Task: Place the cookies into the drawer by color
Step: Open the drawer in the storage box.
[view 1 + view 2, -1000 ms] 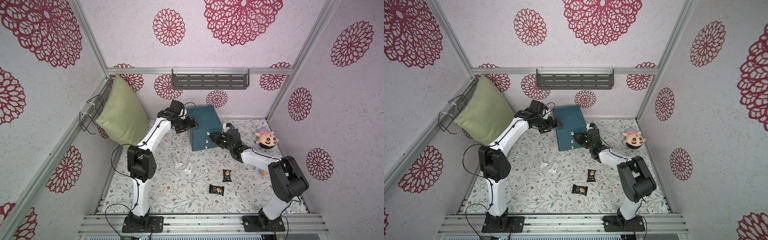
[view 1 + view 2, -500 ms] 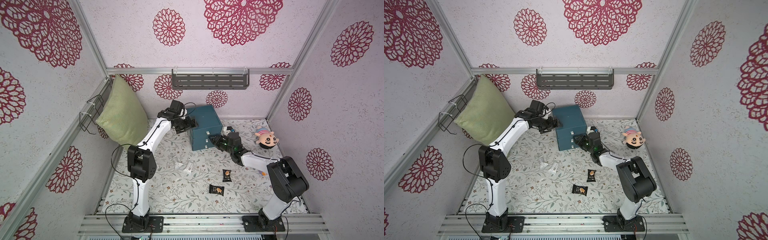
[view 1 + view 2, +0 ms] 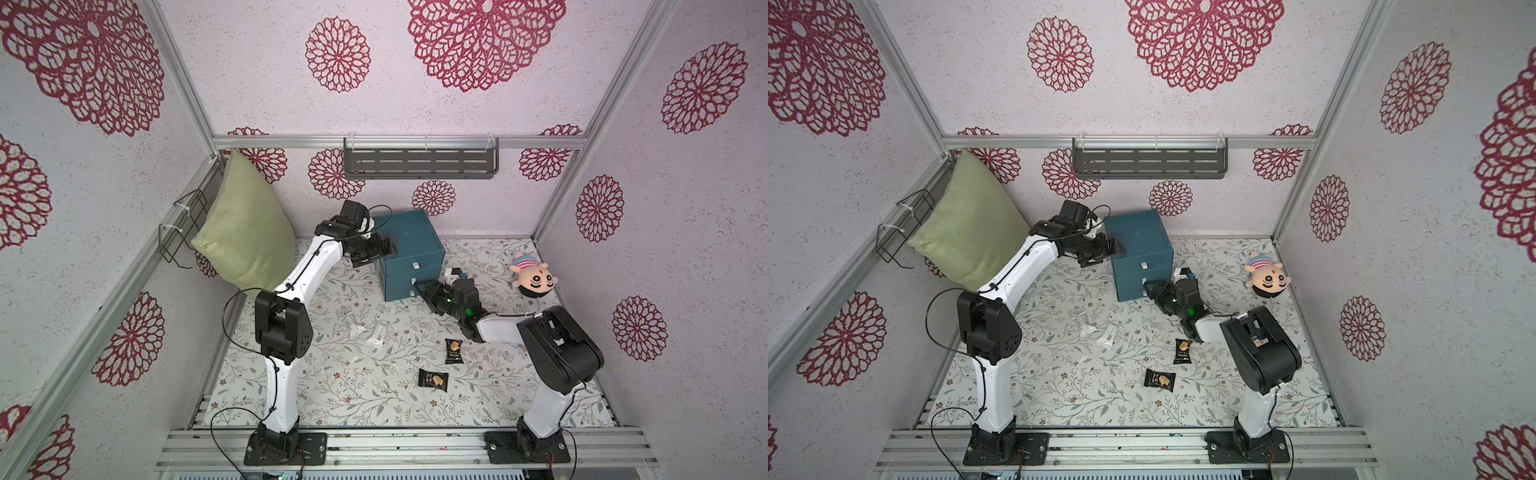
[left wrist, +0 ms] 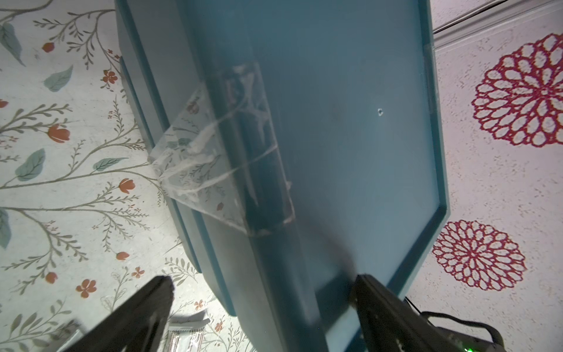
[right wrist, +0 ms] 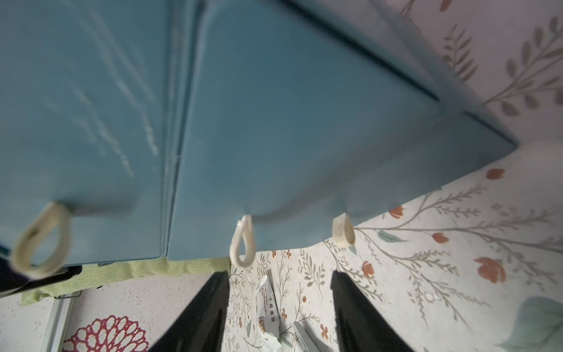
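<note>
1. Chest of drawers (image 3: 409,245) (image 3: 1138,239): dark teal, at the back of the floral mat (image 3: 332,386). Three white pull tabs (image 5: 243,240) down the front. Strip of clear tape (image 4: 219,164) across one side panel.
2. Left gripper (image 4: 262,282): at the chest's left side, jaws spread wide, an edge of the chest between the fingers. Nothing clamped.
3. Right gripper (image 5: 278,279): low before the chest front, jaws apart and empty, tips just short of the middle and lowest tabs.
4. Black packets (image 3: 453,350) (image 3: 433,379): two, flat on the mat, near the right arm, well apart from the chest.
5. Clear packets (image 3: 356,326) (image 3: 377,336): two, mid-mat between the arms, in front of the chest; also seen beyond the right fingers in the right wrist view.
6. Surroundings: green pillow (image 3: 245,237) leaning in the back left corner behind the left arm, beside a wire basket (image 3: 183,228). Doll (image 3: 534,278) lying at the mat's right edge, well apart from the chest. Grey shelf (image 3: 419,164) on the back wall above.
7. Against a second ago: right gripper nearer the lowest tab, jaws wider. Left gripper, chest and packets as before.
</note>
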Tool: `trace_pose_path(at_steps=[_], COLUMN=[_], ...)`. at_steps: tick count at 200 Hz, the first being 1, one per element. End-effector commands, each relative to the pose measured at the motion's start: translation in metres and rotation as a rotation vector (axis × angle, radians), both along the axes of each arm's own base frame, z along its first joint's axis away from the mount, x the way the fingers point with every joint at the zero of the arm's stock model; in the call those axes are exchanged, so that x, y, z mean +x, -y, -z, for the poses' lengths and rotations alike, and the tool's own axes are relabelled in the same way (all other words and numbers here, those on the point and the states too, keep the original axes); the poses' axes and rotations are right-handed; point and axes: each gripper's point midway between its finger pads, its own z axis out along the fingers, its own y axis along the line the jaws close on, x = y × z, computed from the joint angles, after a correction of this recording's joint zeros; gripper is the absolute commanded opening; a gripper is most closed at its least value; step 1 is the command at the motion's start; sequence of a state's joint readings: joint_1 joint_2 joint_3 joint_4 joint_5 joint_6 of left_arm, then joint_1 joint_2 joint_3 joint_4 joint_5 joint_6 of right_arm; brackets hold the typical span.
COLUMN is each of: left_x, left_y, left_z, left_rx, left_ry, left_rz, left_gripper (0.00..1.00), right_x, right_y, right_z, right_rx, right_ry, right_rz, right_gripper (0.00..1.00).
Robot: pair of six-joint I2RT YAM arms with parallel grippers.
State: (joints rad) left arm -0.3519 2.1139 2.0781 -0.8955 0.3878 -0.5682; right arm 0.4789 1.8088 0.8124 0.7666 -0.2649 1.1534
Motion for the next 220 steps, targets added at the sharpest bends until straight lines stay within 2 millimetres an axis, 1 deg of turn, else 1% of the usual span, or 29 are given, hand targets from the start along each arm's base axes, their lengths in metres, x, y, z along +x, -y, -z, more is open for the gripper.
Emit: trace_pose_path(at_steps=[1,21,36,73,82,90,97,104,114,155,176,187,220], left_x=[-0.01,-0.01,-0.01,-0.009,-0.01,-0.01,-0.01,-0.01,-0.01,-0.01,-0.01,-0.01,-0.009], left_y=[-0.002,-0.002,-0.002,-0.003,-0.002,-0.002,-0.003,-0.003,-0.002,-0.002,-0.002,-0.002,-0.004], left_z=[0.016,0.016,0.015,0.014,0.015,0.016,0.015,0.016,0.015,0.017,0.016,0.015,0.016], left_rx=[0.038,0.036,0.033,0.031,0.031,0.031,0.03,0.031,0.031,0.03,0.03,0.029,0.036], left_ry=[-0.042,-0.042,-0.04,-0.041,-0.041,-0.044,-0.042,-0.044,-0.043,-0.044,-0.044,-0.044,-0.042], left_rz=[0.016,0.017,0.016,0.015,0.016,0.016,0.015,0.015,0.016,0.017,0.017,0.017,0.012], left_gripper=[1.0,1.0,1.0,1.0,1.0,1.0,1.0,1.0,1.0,1.0,1.0,1.0,1.0], right_x=[0.01,0.013,0.015,0.02,0.02,0.021,0.022,0.023,0.023,0.025,0.025,0.024,0.015], right_y=[-0.013,-0.015,-0.016,-0.016,-0.016,-0.015,-0.015,-0.015,-0.015,-0.015,-0.015,-0.014,-0.007], right_z=[-0.033,-0.034,-0.036,-0.042,-0.043,-0.043,-0.043,-0.043,-0.043,-0.043,-0.044,-0.044,-0.045], right_rx=[0.09,0.108,0.12,0.135,0.136,0.137,0.138,0.141,0.143,0.154,0.158,0.157,0.146], right_ry=[0.077,0.081,0.084,0.099,0.099,0.099,0.1,0.098,0.097,0.095,0.092,0.091,0.082], right_rz=[-0.013,-0.006,-0.002,0.013,0.018,0.022,0.024,0.026,0.027,0.033,0.035,0.038,0.056], right_gripper=[0.54,0.5,0.43,0.43,0.42,0.39,0.34,0.31,0.29,0.19,0.08,0.0,0.0])
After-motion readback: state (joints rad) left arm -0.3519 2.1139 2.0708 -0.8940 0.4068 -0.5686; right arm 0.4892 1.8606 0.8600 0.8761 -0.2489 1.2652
